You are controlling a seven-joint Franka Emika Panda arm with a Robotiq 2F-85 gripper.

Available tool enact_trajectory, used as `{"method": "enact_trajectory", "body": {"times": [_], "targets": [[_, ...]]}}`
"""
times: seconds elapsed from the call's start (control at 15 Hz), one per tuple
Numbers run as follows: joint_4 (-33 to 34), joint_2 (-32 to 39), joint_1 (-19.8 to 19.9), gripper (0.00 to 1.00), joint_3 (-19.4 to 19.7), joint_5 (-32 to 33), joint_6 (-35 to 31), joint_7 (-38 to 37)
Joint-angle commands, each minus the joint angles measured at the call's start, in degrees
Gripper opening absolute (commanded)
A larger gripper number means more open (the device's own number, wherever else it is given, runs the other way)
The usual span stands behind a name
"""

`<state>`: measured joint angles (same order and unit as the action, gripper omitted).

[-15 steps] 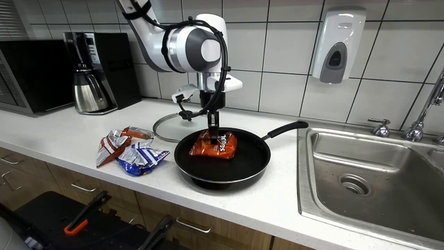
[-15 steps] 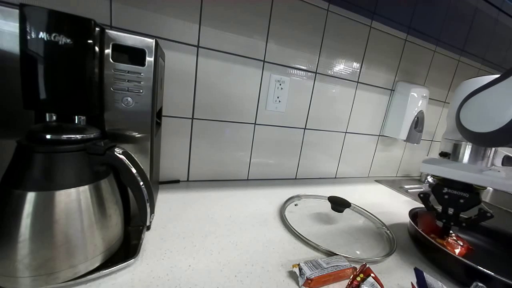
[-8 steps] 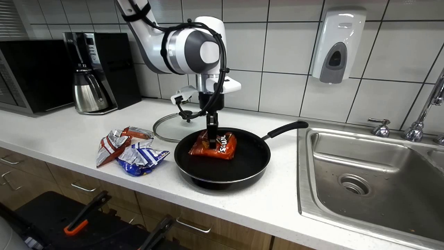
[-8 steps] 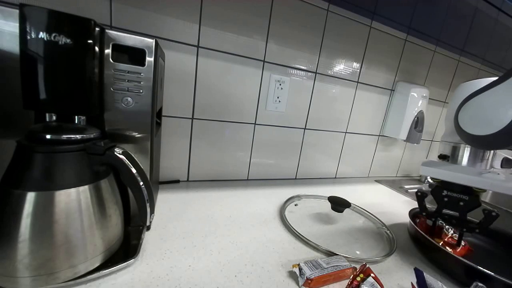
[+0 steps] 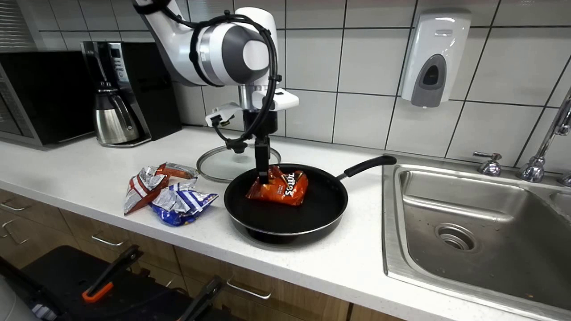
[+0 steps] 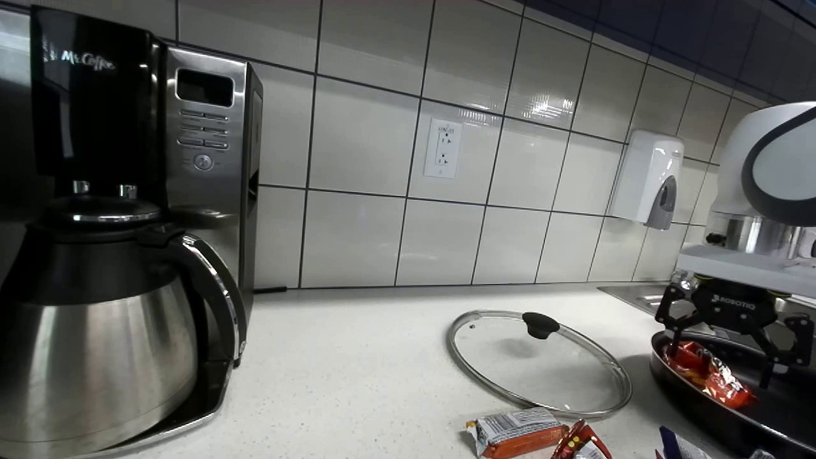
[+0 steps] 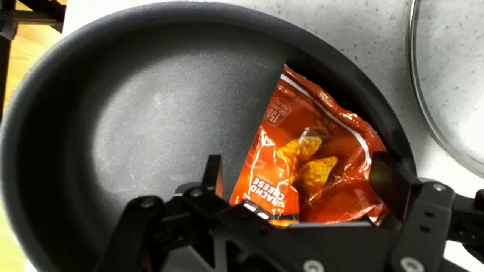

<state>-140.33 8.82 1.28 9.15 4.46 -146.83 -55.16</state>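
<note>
The black metal pincer [image 7: 298,175] is spread wide over one round black frying pan [image 7: 159,113], gripping nothing. One red-orange foil chip bag [image 5: 285,189] sits in the pan, maybe propped up by the pan's side. Just beside the pan, one round clear glass lid [image 6: 542,366] lies black knob [image 6: 540,325] up on the white bench [image 6: 357,363], likely so it's easy to grab. Near the pan are three foil packets [image 5: 178,200], one blue and two reddish. Far from the pan stands one black-and-silver coffee maker [image 5: 154,89]
</note>
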Motion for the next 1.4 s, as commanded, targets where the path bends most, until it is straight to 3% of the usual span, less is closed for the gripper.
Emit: {"method": "enact_trajectory", "body": {"times": [0.0, 0.27, 0.67, 1.33], "targets": [[-5.15, -7.50, -1.22, 1.00, -0.19, 3.56, -0.05, -4.46], [-8.31, -12.92, -1.25, 1.00, -2.85, 5.66, 1.13, -6.86], [-11.30, -18.61, -1.61, 1.00, -9.24, 2.68, 4.14, -7.42], [-7.45, -18.11, -6.37, 1.00, -16.97, -5.60, 9.87, -6.81]]}}
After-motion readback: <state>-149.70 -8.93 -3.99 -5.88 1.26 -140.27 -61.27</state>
